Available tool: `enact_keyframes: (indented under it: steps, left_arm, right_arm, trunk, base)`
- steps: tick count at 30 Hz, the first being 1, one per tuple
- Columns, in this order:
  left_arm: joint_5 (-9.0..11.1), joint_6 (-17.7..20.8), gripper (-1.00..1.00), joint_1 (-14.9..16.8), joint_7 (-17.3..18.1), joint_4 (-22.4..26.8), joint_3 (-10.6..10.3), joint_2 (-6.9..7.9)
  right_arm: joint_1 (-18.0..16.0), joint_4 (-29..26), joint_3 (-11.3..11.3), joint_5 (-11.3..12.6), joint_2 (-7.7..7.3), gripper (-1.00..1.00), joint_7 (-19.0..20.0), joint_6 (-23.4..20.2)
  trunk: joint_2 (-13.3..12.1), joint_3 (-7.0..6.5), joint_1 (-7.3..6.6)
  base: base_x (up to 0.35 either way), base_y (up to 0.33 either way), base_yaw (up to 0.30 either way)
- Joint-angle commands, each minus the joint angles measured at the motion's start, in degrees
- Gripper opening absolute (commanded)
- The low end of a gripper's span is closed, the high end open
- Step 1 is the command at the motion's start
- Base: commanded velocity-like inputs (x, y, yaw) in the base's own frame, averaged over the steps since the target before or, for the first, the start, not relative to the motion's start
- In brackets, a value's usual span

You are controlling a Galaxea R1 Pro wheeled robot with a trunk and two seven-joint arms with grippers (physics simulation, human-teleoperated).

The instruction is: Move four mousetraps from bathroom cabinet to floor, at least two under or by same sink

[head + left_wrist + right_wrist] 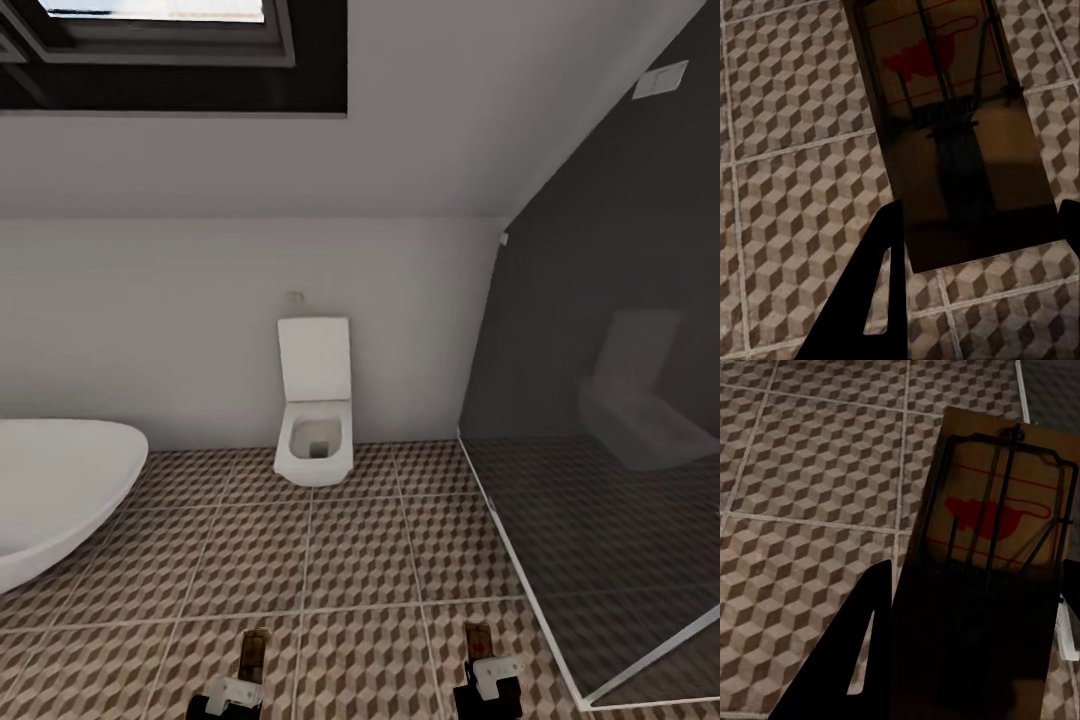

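Down at the bottom of the head view, the left gripper point(228, 692) and the right gripper point(489, 685) each hold a small brown board out in front. Both sit above the bathroom floor point(360, 560), which has a brown, beige and white cube pattern.

Between the dark fingers point(874, 289) of the left gripper point(979, 247) sits the left mousetrap point(952, 127). It is pinched at its near end, and the rest sticks out past the fingertips. It has dark wire on top and a red mouse shape near its far end. The tiles lie below it.

Between the dark fingers point(855, 652) of the right gripper point(971, 637) is the right mousetrap point(997, 547), also pinched at its near end. Its wire loop and red mouse shape sit out beyond the fingertips, over the tiles.

Well ahead of both grippers stands a white toilet point(314, 415) against the pale wall. Off past the left gripper is the rim of a white bathtub point(60, 490). Off past the right gripper is a glass shower wall point(600, 480) with a darker floor behind it.
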State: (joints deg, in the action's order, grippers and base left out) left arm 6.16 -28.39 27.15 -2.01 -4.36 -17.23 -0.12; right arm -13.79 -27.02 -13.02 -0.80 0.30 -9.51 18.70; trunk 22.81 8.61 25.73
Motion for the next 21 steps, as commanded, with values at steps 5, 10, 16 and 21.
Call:
enact_keyframes:
  steps: [5, 10, 16, 21]
  left_arm:
    - [0.5, -0.3, -1.00, 0.1, -0.1, -0.2, -0.5, 0.43]
    - [0.5, -0.3, -1.00, 0.1, -0.1, -0.2, -0.5, 0.47]
    - [0.5, -0.4, -1.00, 0.1, -0.1, -0.2, -0.5, 0.56]
    - [0.5, -0.4, -1.00, 0.1, -0.1, -0.2, -0.5, 0.56]
  right_arm:
    - [-0.1, 0.0, -0.3, 0.0, -0.10, -1.00, -0.3, 0.1]
    - [-0.1, 0.0, -0.3, 0.0, -0.11, -1.00, -0.3, 0.1]
    - [-0.1, 0.0, -0.3, 0.0, -0.13, -1.00, -0.3, 0.1]
    - [-0.1, 0.0, -0.3, 0.0, -0.13, -1.00, -0.3, 0.2]
  trunk:
    - [0.1, 0.11, 0.05]
    - [0.1, 0.11, 0.05]
    - [0.1, 0.11, 0.05]
    - [0.1, 0.11, 0.05]
  base:
    - [0.259, 0.089, 0.001]
    - [0.310, 0.109, 0.000]
    - [0.269, 0.189, 0.000]
    - [0.074, 0.120, 0.000]
